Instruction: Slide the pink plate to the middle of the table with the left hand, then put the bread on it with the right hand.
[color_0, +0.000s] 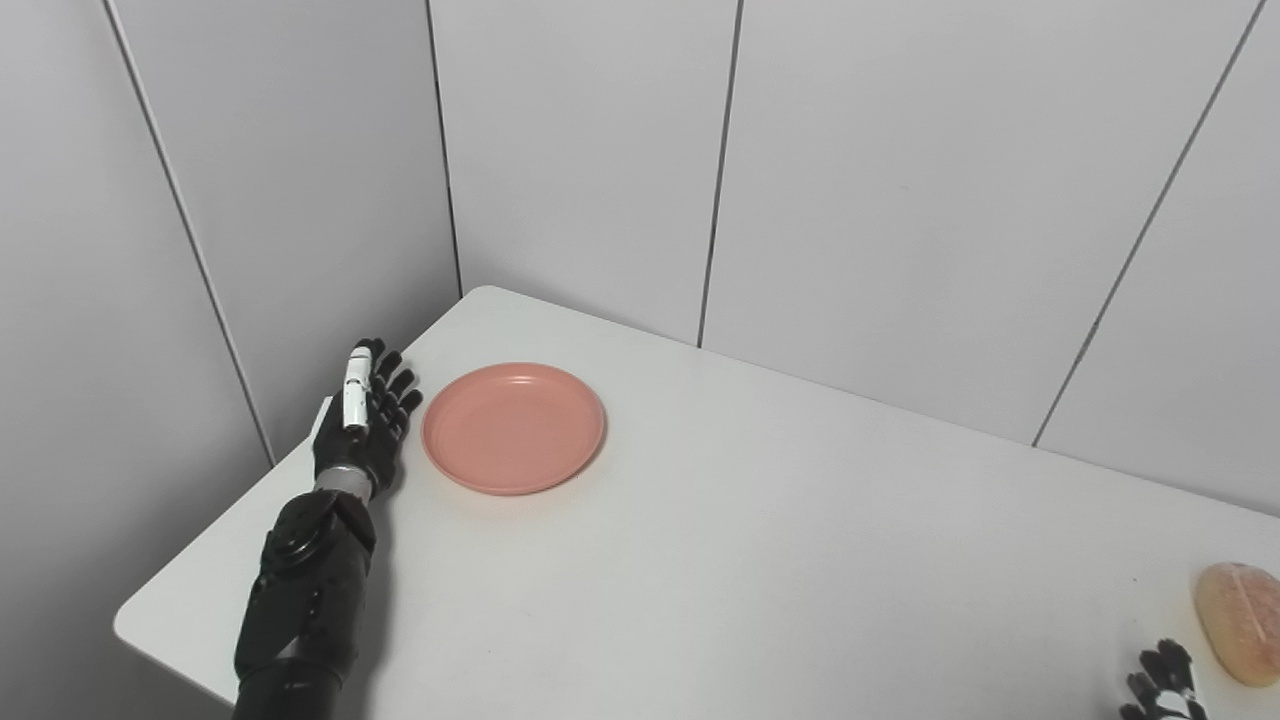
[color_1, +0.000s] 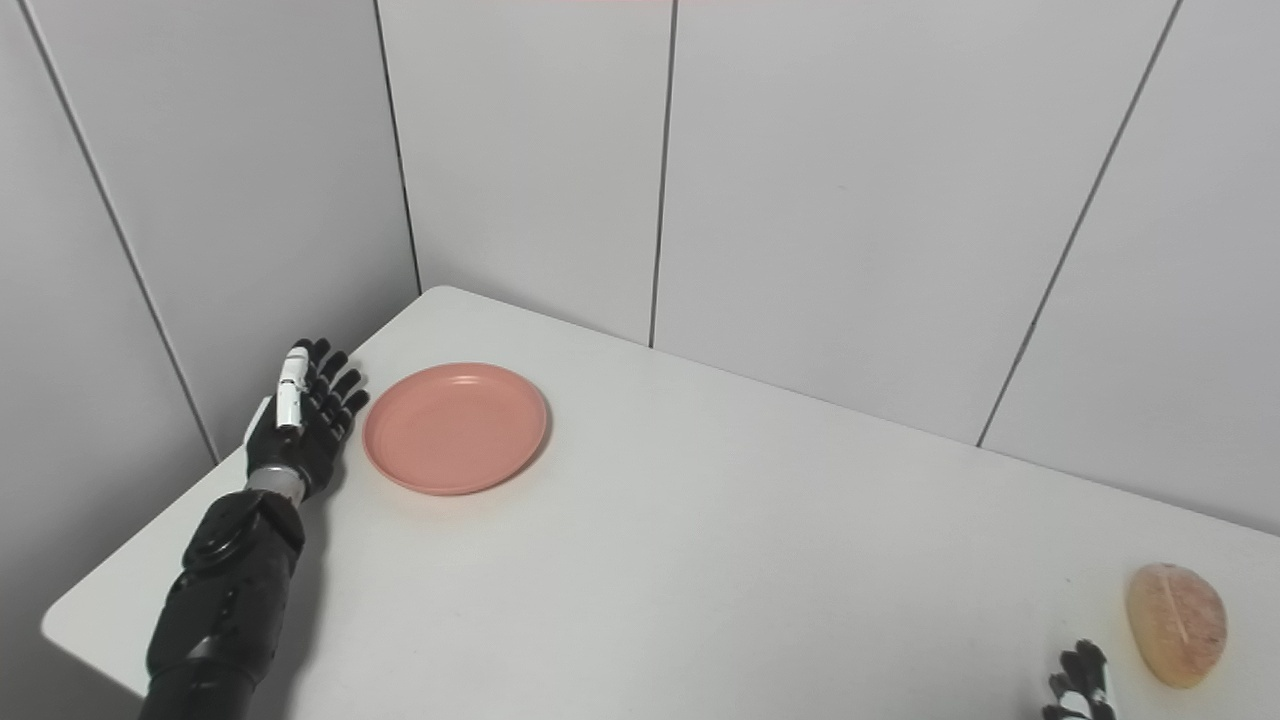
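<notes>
The pink plate (color_0: 513, 427) lies empty on the far left part of the white table (color_0: 760, 540). My left hand (color_0: 365, 415) is open, fingers stretched out, just left of the plate's rim with a small gap; it holds nothing. The bread (color_1: 1176, 622), a pale oval loaf, lies at the table's far right near the front. Only the fingertips of my right hand (color_1: 1078, 688) show at the bottom edge, just left of the bread and apart from it.
Grey wall panels close off the back and the left side, meeting at a corner behind the plate. The table's left edge (color_0: 200, 560) runs close under my left forearm.
</notes>
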